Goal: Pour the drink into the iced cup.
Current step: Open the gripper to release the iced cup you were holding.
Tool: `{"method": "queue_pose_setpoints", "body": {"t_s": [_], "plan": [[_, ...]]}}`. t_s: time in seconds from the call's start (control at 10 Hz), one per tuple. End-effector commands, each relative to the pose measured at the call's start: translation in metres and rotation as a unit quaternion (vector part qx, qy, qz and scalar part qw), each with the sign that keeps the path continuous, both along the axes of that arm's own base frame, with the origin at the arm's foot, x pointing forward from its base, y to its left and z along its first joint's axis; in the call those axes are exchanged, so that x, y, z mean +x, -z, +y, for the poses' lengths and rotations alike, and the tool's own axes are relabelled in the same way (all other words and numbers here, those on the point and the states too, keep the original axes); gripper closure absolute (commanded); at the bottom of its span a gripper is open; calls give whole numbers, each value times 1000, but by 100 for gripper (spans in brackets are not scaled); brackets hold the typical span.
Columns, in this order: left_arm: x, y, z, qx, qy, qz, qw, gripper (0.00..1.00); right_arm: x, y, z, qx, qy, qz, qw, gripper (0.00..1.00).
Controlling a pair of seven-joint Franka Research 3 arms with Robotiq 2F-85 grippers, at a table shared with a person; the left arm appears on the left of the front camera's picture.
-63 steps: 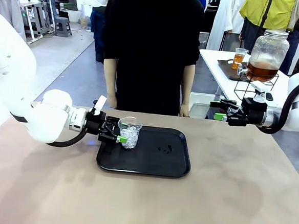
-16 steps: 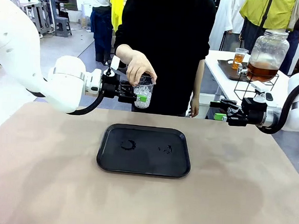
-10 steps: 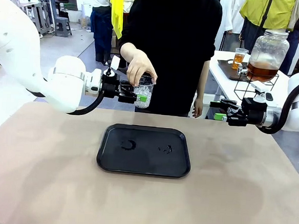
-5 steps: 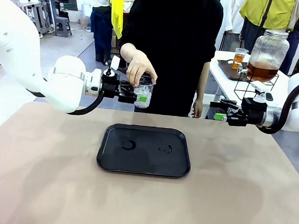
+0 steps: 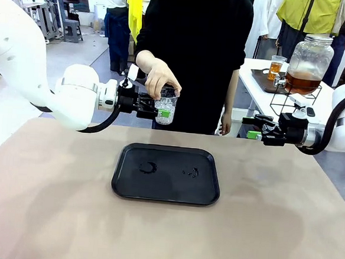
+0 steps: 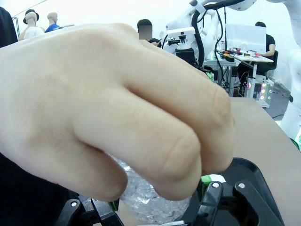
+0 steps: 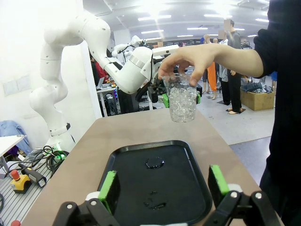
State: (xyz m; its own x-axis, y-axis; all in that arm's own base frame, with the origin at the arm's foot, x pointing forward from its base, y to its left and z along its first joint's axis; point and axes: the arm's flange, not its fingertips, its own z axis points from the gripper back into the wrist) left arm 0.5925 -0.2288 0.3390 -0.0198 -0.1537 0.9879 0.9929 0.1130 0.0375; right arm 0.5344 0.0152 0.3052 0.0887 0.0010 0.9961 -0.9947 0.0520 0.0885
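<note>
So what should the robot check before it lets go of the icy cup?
1. Person's hand grips the iced cup from above: ok.
2. Left tool has opened off the cup: not ok, it still holds the cup.
3. Cup upright, ice inside: ok.
4. Drink already in the cup: not ok, only ice shows.
5. Black tray free underneath: ok.
6. Right tool open, well away: ok.

Left arm raised, reaching toward the person; left tool [image 5: 158, 111] horizontal, green pads either side of the iced cup [image 5: 166, 108]. Person's hand [image 5: 162, 79] grips the rim from above. Right tool [image 5: 252, 127] horizontal, pointing inward, fingers spread, holding nothing.
</note>
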Motion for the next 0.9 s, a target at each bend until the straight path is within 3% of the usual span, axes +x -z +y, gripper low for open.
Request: {"method": "queue_pose_setpoints", "body": {"t_s": [0.0, 0.5, 0.8], "plan": [[1, 0, 2, -4, -3, 3, 1000, 3, 2, -3, 0, 0, -1, -4, 1000, 0], [-13, -2, 33, -13, 7, 14, 1000, 0, 2, -3, 0, 0, -1, -4, 1000, 0], [-45, 11, 80, 3, 17, 17, 1000, 0, 2, -3, 0, 0, -1, -4, 1000, 0]]}}
